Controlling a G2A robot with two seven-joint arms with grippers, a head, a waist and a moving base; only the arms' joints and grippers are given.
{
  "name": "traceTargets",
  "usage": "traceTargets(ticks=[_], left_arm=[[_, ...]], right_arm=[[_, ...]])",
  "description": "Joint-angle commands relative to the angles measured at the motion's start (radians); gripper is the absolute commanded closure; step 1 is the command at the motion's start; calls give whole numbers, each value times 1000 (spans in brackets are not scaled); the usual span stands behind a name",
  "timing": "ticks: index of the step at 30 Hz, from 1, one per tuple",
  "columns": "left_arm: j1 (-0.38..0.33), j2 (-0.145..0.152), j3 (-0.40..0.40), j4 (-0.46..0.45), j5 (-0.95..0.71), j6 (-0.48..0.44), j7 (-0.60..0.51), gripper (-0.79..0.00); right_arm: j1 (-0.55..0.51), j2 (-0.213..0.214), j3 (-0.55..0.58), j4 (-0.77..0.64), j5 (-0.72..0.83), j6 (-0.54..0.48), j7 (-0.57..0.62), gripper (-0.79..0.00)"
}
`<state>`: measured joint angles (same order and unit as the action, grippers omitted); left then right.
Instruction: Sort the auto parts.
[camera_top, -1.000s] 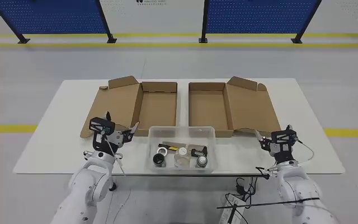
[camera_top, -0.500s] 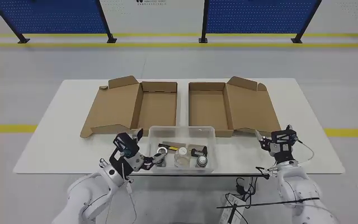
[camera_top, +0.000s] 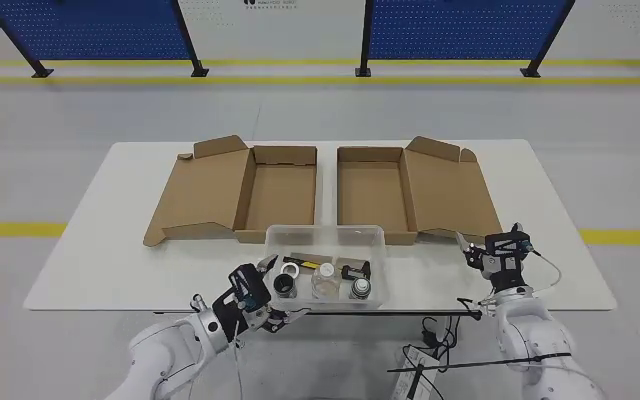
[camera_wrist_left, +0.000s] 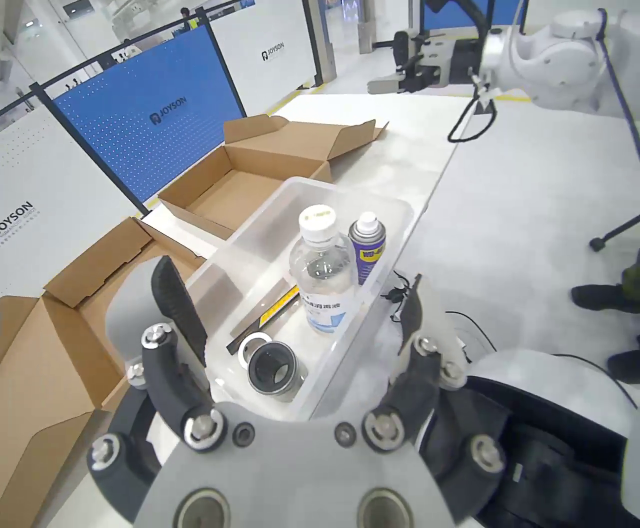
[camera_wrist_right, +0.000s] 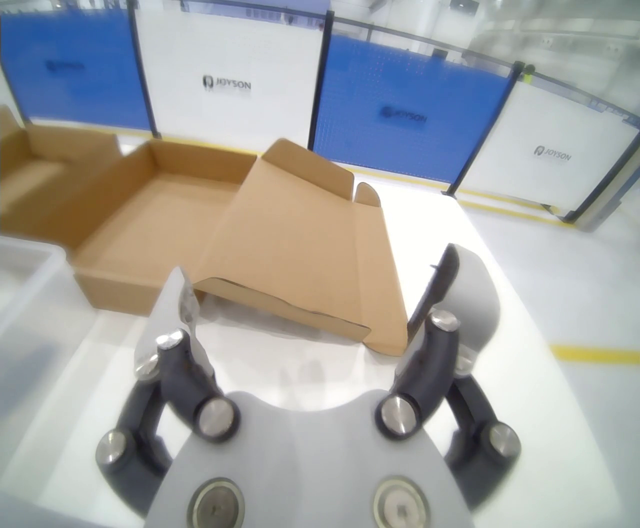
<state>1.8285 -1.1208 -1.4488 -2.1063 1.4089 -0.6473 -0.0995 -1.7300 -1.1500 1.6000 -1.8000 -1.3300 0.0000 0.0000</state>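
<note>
A clear plastic bin (camera_top: 372, 235) stands at the table's front middle. In it are a clear bottle with a white cap (camera_wrist_left: 322, 270), a blue spray can (camera_wrist_left: 367, 250), a black round part (camera_wrist_left: 274, 367), a silver ring (camera_wrist_left: 252, 347) and a black-and-yellow bar (camera_wrist_left: 270, 312). My left gripper (camera_top: 277, 290) hovers open at the bin's front left corner, its fingers (camera_wrist_left: 170, 290) spread above that end and holding nothing. My right gripper (camera_top: 487, 238) stands open and empty over the table's front right, apart from the bin.
Two open cardboard cartons lie behind the bin, one at the left (camera_top: 282, 190) and one at the right (camera_top: 372, 195), each with its lid flap folded outward. The right carton's flap (camera_wrist_right: 310, 250) lies just ahead of my right gripper (camera_wrist_right: 312, 280). The table edge runs close to the bin's front.
My left arm has swung from the table's front left rightward to the bin's front left corner. The right arm and the parts have not moved.
</note>
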Motion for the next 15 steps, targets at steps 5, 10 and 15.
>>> traceTargets(ticks=[5,10,15], left_arm=[[-40,-7,88,35,2,56,-19,-785],[-77,-13,139,70,6,101,-41,-785],[-121,-21,185,106,-48,157,-95,-785]], right_arm=[[0,0,0,0,0,0,0,-785],[0,0,0,0,0,0,0,-785],[0,0,0,0,0,0,0,-785]])
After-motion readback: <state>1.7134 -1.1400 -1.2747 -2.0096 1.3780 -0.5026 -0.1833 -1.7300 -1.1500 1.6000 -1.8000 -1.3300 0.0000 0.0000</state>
